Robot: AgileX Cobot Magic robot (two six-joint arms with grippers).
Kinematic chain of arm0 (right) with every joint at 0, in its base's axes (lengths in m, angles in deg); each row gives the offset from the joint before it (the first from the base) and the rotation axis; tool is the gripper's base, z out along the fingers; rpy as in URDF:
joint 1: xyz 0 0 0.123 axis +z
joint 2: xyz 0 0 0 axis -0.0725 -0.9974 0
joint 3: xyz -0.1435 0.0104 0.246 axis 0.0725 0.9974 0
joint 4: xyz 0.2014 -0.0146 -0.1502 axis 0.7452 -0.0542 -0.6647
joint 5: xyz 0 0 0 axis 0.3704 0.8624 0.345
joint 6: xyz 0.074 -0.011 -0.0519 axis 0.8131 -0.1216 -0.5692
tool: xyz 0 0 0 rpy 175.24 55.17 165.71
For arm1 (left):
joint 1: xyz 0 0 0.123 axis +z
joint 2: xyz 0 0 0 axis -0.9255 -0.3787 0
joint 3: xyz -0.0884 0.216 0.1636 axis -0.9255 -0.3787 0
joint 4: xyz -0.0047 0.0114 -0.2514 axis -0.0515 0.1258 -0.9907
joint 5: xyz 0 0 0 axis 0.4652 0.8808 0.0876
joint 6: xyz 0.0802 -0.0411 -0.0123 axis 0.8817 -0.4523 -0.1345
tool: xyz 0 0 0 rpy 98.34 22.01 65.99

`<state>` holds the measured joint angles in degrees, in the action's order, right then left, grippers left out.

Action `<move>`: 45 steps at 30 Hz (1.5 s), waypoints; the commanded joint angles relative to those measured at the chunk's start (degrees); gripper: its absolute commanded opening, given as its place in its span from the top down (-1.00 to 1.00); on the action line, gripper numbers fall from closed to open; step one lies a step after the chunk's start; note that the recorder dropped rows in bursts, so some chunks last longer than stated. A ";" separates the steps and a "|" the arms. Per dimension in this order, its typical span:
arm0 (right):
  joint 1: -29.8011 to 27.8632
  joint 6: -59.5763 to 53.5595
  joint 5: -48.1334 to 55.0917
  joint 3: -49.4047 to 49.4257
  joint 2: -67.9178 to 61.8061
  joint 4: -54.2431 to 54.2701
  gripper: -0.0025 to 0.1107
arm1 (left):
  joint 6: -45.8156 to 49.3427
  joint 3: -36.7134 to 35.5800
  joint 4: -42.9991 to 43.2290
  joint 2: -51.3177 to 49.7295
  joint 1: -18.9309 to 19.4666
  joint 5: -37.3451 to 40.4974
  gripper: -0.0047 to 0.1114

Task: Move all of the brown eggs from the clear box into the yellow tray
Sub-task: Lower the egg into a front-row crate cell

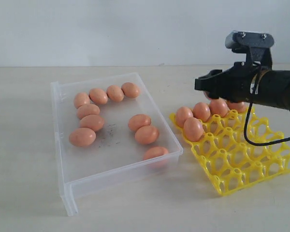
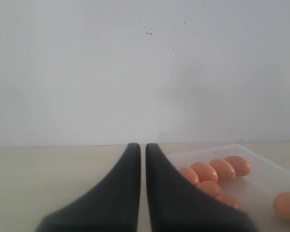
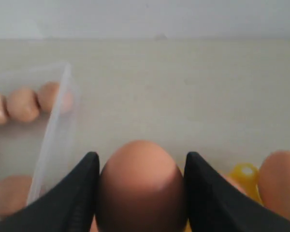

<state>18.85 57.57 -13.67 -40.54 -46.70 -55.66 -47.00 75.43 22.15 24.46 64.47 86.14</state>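
Several brown eggs (image 1: pixel 82 137) lie loose in the clear box (image 1: pixel 58 140) at the left: a row along its back wall, some down its left side, three toward its right. The yellow tray (image 1: pixel 241 164) lies at the right, with eggs (image 1: pixel 193 129) in its far-left cups. My right gripper (image 1: pixel 201 84) hovers over the tray's far-left corner. In the right wrist view this gripper (image 3: pixel 141 159) is shut on one brown egg (image 3: pixel 137 193), a dark finger against each side. My left gripper (image 2: pixel 139 147) is shut and empty, beside the box, and hidden from the exterior view.
The box and tray rest on a pale tabletop (image 1: pixel 24 183) before a white wall. The box's front rim flap (image 1: pixel 70 198) hangs toward the table's front. A black cable (image 1: pixel 261 140) from the right arm loops over the tray's far right cups.
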 commanded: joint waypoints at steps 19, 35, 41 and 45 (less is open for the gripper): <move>0.16 -21.44 -11.05 9.98 -2.07 -2.30 0.96 | 0.26 0.13 -0.26 -0.23 -0.16 -0.90 0.85; 0.16 -34.68 -18.77 9.98 -9.64 7.71 0.96 | 0.26 0.13 -0.26 -0.23 -0.16 -0.90 0.85; 0.16 -34.79 -24.44 9.98 -13.61 8.11 0.96 | 0.26 0.13 -0.26 -0.23 -0.16 -0.90 0.85; 0.16 -34.79 -24.32 9.84 -13.93 8.11 0.96 | 0.26 0.13 -0.26 -0.23 -0.16 -0.90 0.85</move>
<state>18.95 23.00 -38.05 -30.73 -60.29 -47.52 -47.00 75.43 22.15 24.46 64.47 86.14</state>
